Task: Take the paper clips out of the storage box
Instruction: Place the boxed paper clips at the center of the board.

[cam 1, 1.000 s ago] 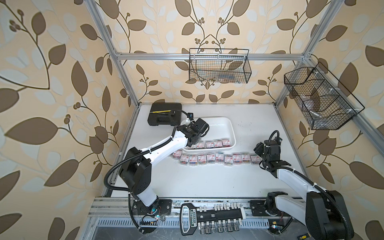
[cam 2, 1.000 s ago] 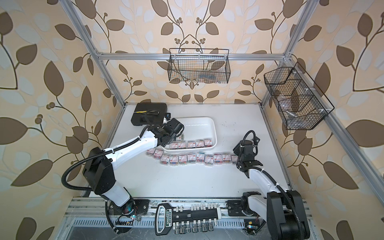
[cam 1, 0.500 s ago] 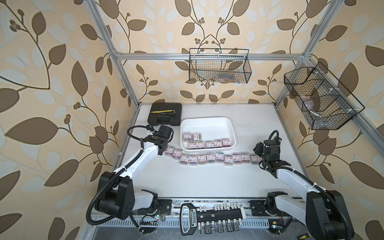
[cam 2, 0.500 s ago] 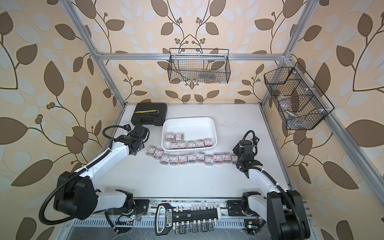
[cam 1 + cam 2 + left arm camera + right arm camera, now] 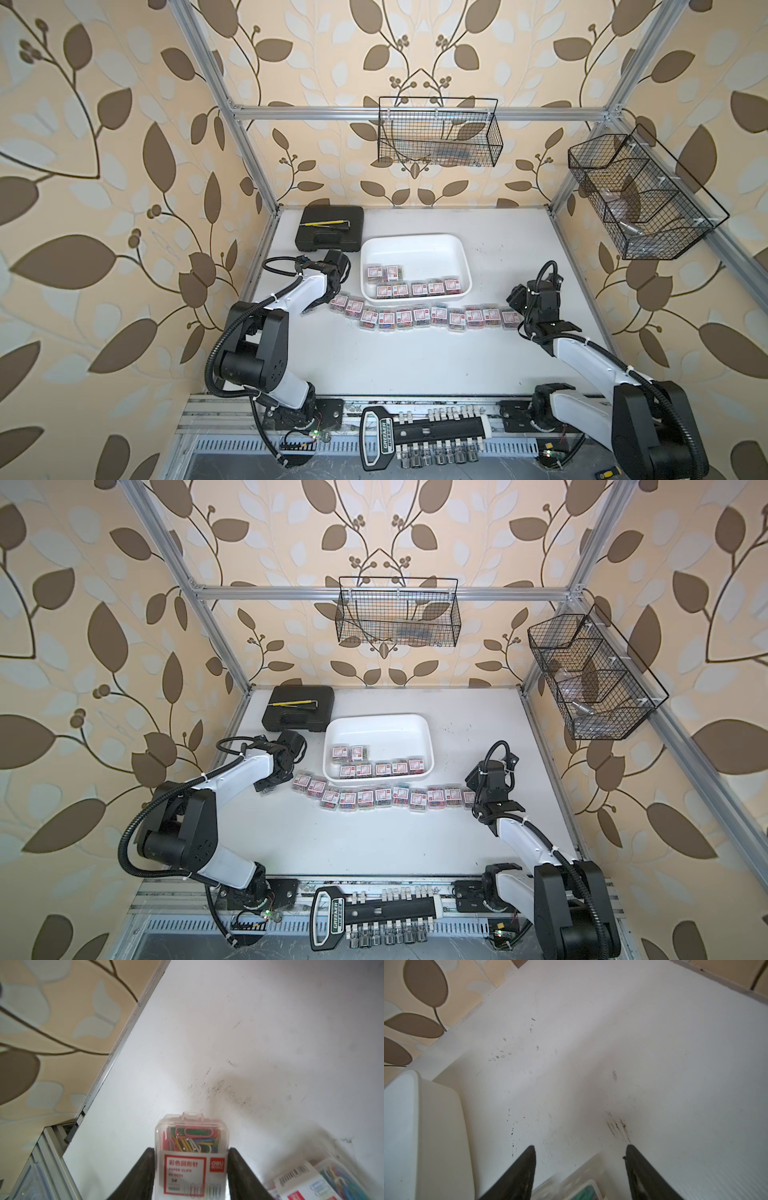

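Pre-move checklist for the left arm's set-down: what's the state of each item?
1. Grip: left gripper shut on clip box: ok.
2. Held box outside the storage box: ok.
3. Bare table ahead of it, beside the row: ok.
4. Held box touching the table: cannot tell.
5. Other arm: right gripper open, at the row's far end: ok.
6. Storage box emptied: not ok, seven boxes inside.

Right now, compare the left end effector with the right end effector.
The left end effector is closed on a paper clip box; the right end effector stands open, gripping nothing. The left sits at the end of the row nearer the black case; the right at the opposite end. Both are outside the storage box, low over the table.
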Available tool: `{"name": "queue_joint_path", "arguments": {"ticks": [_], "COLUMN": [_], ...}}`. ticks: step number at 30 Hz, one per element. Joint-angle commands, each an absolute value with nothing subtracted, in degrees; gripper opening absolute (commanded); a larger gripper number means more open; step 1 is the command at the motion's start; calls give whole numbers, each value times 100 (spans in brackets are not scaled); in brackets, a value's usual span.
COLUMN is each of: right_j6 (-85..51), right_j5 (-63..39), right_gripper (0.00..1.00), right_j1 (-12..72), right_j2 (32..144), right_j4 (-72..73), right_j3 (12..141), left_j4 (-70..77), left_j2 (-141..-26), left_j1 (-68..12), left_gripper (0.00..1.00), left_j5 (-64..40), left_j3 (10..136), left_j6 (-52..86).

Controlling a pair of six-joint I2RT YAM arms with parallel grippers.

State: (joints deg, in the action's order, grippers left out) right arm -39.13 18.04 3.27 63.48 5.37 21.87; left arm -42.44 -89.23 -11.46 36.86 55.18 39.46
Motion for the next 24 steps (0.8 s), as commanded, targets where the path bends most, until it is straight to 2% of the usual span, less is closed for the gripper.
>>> {"name": "queue_joint_path", "arguments": {"ticks": [1, 12, 20, 24], "right_j6": [-3882, -3875, -3858, -3867], "right_j5": [1906, 1891, 1890, 1889], "right_gripper": [69, 69, 70, 69], "right_j1": [343, 343, 354, 352], "right_j2": [6289, 6258, 6278, 6269], "right_j4": [524, 527, 544, 540], "right_j3": [2329, 2321, 2323, 2323], "left_j4": [-4504, -4368, -4237, -4043], "left_j2": [-9075, -9662, -9590, -9267], "left_j1": [-1077, -1037, -1020, -794], "left_gripper": [54, 57, 75, 79], "left_j5": [3868, 3535, 3377, 3177], "left_j3": [5824, 6054, 6041, 5775], "left_j6": [4222, 4308, 4310, 4623]}}
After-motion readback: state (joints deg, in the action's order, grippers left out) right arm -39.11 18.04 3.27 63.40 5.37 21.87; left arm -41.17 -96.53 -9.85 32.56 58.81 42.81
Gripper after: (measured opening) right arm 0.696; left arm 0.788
